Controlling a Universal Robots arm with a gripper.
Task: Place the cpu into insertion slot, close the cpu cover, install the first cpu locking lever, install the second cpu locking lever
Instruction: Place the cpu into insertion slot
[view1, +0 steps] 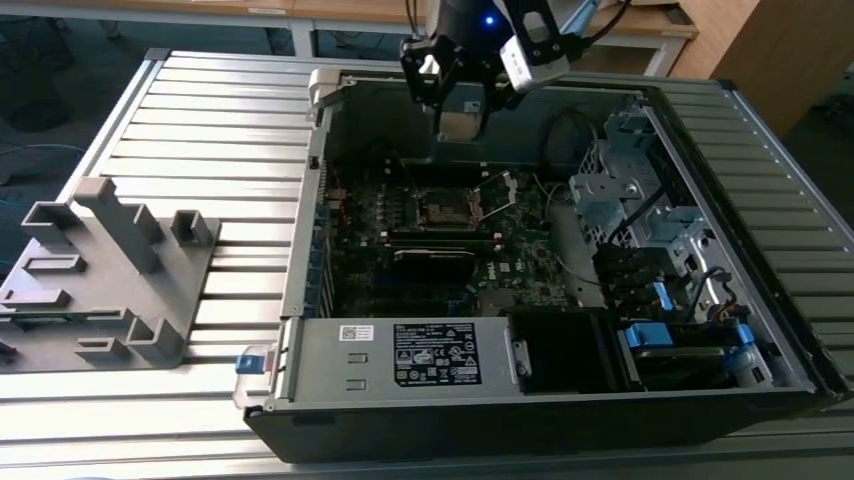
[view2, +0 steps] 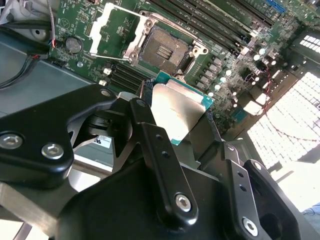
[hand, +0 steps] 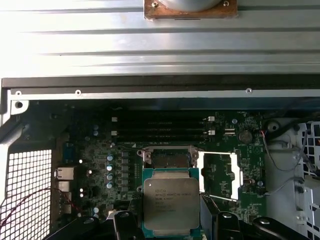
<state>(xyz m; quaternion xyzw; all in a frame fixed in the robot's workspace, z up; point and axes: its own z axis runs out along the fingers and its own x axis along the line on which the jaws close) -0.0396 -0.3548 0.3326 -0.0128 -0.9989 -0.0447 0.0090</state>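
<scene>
Over the black computer case (view1: 507, 430), your jaws are clamped on the flat square grey-topped cpu (hand: 170, 202), held clear above the dark square insertion slot (view2: 162, 50); the silvery windowed cpu cover (view2: 117, 32) lies flipped open beside it.

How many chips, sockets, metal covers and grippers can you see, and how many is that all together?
cpu: 1, gripped above the motherboard
insertion slot: 1, empty
cpu cover: 1, swung open beside the slot
gripper: 1, shut on the cpu
Total: 4
</scene>
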